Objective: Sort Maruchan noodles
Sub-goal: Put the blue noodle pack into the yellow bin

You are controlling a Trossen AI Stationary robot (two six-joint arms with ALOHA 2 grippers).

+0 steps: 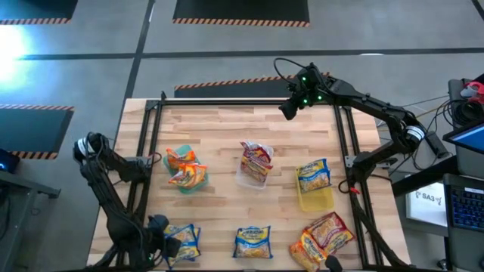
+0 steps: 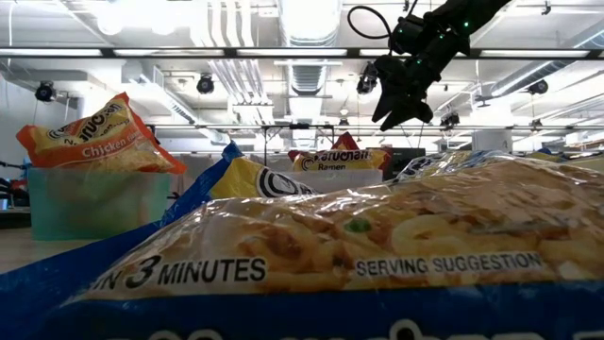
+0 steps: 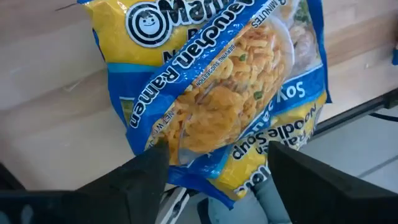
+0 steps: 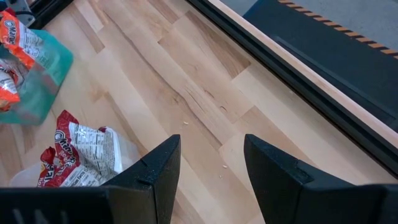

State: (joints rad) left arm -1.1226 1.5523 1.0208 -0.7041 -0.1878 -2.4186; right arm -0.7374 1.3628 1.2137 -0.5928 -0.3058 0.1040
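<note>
Right up close, a shiny blue-and-yellow crinkly noodle packet (image 2: 377, 255) fills the low view. At the near left corner of the wooden table (image 1: 227, 128), the left gripper (image 3: 214, 165) has its two dark fingers (image 3: 143, 171) spread apart on either side of the edge of another blue-and-yellow plastic ramen packet (image 3: 211, 87). The packet lies on top of another blue-and-yellow one, and I cannot tell if the fingers touch it.

Another blue-and-yellow packet (image 1: 252, 242) lies in the middle of the near edge. A pile of orange-yellow packets (image 1: 321, 238) sits at the near right.

Farther back stand three plastic bins. The green bin (image 1: 187, 172) on the left holds orange packets. The clear bin (image 1: 254, 162) in the middle holds a red-pink packet. The yellow bin (image 1: 314, 196) on the right holds a blue-and-yellow packet.

The right gripper (image 4: 211, 168) hangs high over the far right of the table, fingers apart and holding nothing.
</note>
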